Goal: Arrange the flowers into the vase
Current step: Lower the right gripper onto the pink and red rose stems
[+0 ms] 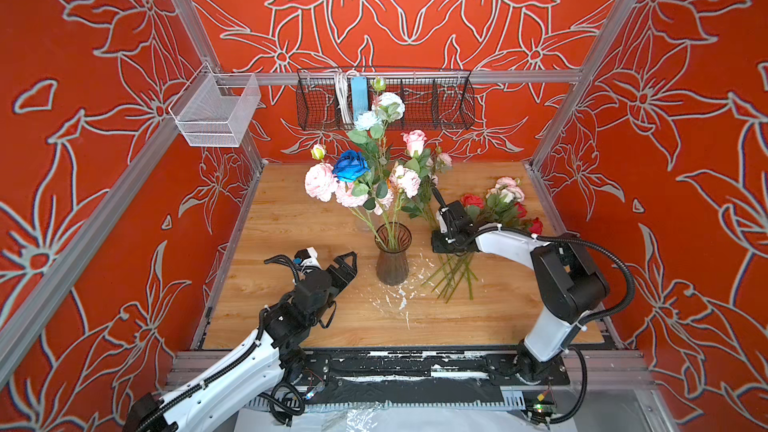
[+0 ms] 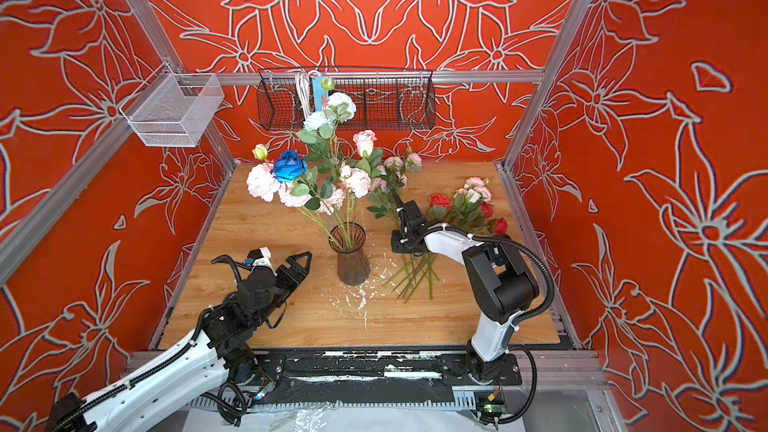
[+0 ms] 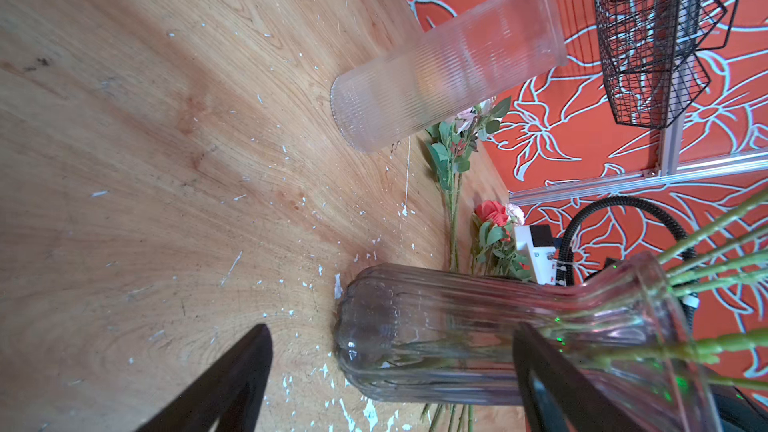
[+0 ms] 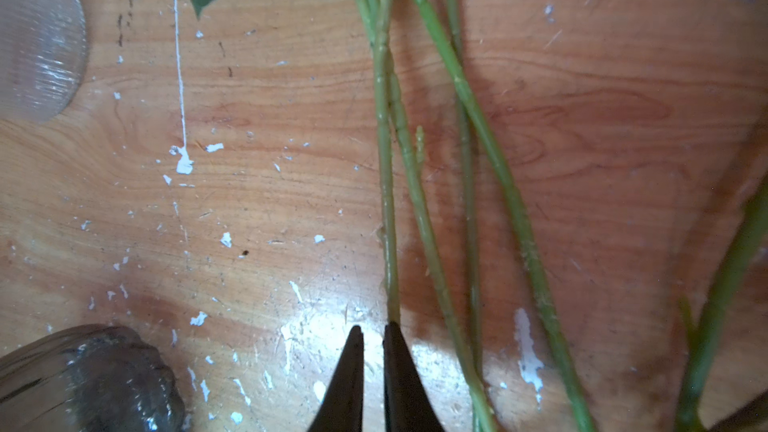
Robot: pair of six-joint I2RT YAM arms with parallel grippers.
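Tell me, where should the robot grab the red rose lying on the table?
Grab the red rose by its bare green stem, not the soft head. It lies flat on the table, so come straight down from above with the jaws across the stem, probably near the front where the stems fan apart, clear of leaves.

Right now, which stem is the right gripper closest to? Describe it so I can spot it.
Start at the smoky glass vase on the wooden table; loose flowers lie right of it, stems fanned toward the front. The right gripper is closest to the stem at that fan's vase-side edge, the only one running up to one of its jaws; the rest pass beside them.
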